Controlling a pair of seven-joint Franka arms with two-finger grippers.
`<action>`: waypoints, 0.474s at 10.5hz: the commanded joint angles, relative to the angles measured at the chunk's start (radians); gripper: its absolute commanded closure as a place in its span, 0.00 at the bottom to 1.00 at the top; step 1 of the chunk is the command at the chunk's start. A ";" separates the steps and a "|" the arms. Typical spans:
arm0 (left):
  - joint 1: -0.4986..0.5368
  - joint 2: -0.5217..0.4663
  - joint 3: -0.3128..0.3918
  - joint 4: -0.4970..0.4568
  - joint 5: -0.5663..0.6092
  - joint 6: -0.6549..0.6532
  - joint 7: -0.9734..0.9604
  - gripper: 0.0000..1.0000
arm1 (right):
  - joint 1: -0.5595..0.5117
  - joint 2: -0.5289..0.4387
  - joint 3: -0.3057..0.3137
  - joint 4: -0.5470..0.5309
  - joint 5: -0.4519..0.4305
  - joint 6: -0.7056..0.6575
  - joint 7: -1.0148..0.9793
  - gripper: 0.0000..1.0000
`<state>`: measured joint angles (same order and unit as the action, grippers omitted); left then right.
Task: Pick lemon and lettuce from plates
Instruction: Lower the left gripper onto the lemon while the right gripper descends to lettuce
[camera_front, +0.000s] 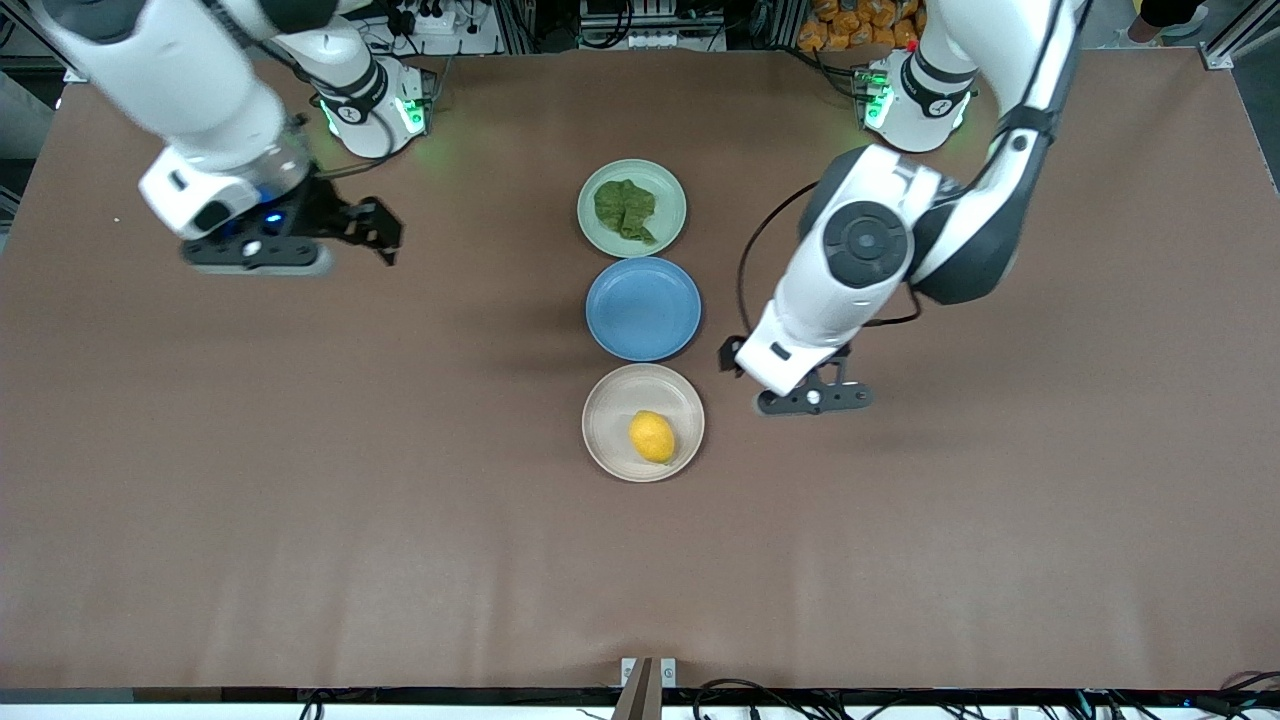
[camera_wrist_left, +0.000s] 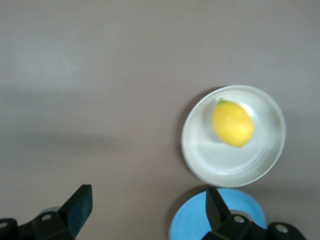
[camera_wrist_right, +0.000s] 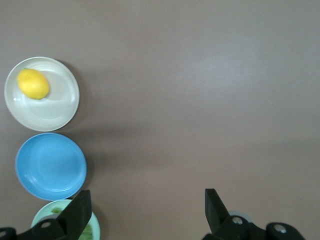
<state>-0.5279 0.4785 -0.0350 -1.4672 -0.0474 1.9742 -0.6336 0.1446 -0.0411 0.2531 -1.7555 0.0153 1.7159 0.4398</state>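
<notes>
The yellow lemon (camera_front: 652, 436) lies on the beige plate (camera_front: 610, 400), the plate nearest the front camera. The dark green lettuce (camera_front: 626, 208) lies on the mint plate (camera_front: 667, 183), the one farthest from it. My left gripper (camera_front: 730, 358) is open and empty over bare table beside the blue dish, toward the left arm's end. Its wrist view shows its jaws (camera_wrist_left: 147, 205) wide apart, with the lemon (camera_wrist_left: 233, 123) on its plate (camera_wrist_left: 200, 160). My right gripper (camera_front: 385, 232) is open and empty over bare table toward the right arm's end; its jaws (camera_wrist_right: 145, 207) are wide apart.
A round blue dish (camera_front: 643, 308) sits empty between the two plates, all three in one row. It also shows in the left wrist view (camera_wrist_left: 187, 225) and the right wrist view (camera_wrist_right: 50, 166). Brown table surface spreads around the row.
</notes>
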 joint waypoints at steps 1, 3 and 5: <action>-0.061 0.086 0.009 0.039 -0.020 0.157 -0.156 0.00 | -0.013 0.003 0.141 -0.013 0.002 0.016 0.173 0.00; -0.108 0.147 0.009 0.041 -0.020 0.298 -0.254 0.00 | -0.014 0.003 0.234 -0.065 -0.005 0.052 0.246 0.00; -0.144 0.202 0.012 0.041 -0.019 0.398 -0.311 0.00 | -0.014 0.004 0.326 -0.148 -0.005 0.143 0.334 0.00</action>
<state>-0.6298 0.6120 -0.0361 -1.4626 -0.0474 2.2945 -0.8854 0.1470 -0.0356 0.4906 -1.8172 0.0143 1.7661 0.6843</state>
